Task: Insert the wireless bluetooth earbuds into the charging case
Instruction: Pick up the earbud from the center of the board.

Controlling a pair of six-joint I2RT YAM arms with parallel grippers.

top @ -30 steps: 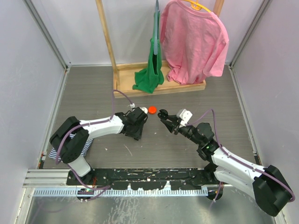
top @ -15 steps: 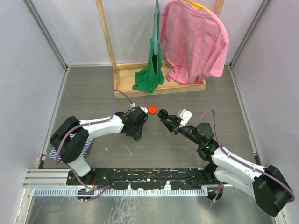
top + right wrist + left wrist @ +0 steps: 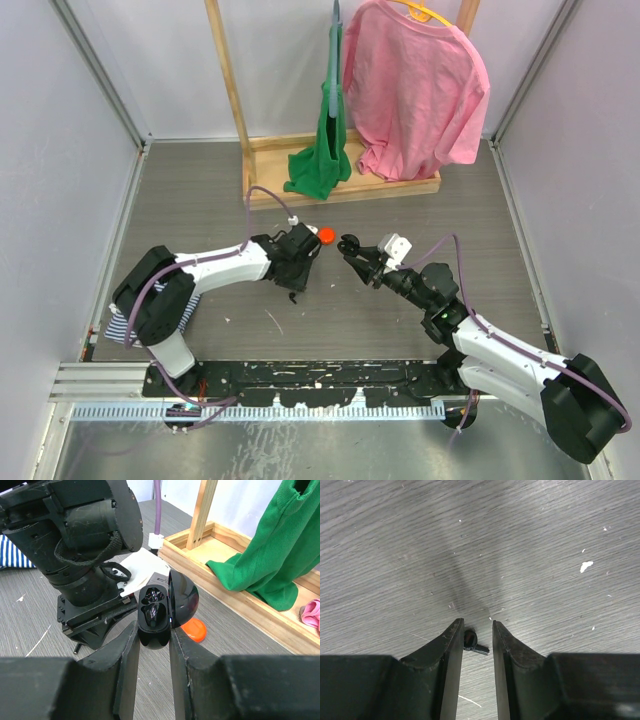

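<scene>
1. Two hands were at work, and what had just changed belonged to the left hand [image 3: 476,630]. Over the last second its jaws had drawn in from a wider gap to a narrow one, and it had edged a little toward the right hand [image 3: 152,632].
2. A black earbud [image 3: 471,641] lay on the table [image 3: 530,540] just below the left hand's fingers [image 3: 451,650]. Its round body was partly hidden behind one finger and its stem pointed at the other, just short of it.
3. The pinch was not yet complete. The left hand was narrow above the earbud, which was not yet lifted.
4. The right hand had stayed where it was, clamped on the charging case [image 3: 156,611] and holding it off the table. The lid [image 3: 184,599] was hinged open and the cavity faced the right wrist camera, and the left hand sat just beyond the case.
5. A small orange cap [image 3: 326,235] lay just past the left hand's tip, and we judged it no part of the task.
6. We judged that the closing meant the pick was almost made, with the lift and the short carry to the open case still to come.
7. We expected so small and smooth a piece could slip out sideways as the fingers met it.
8. We could not tell whether the case already held another earbud.
</scene>
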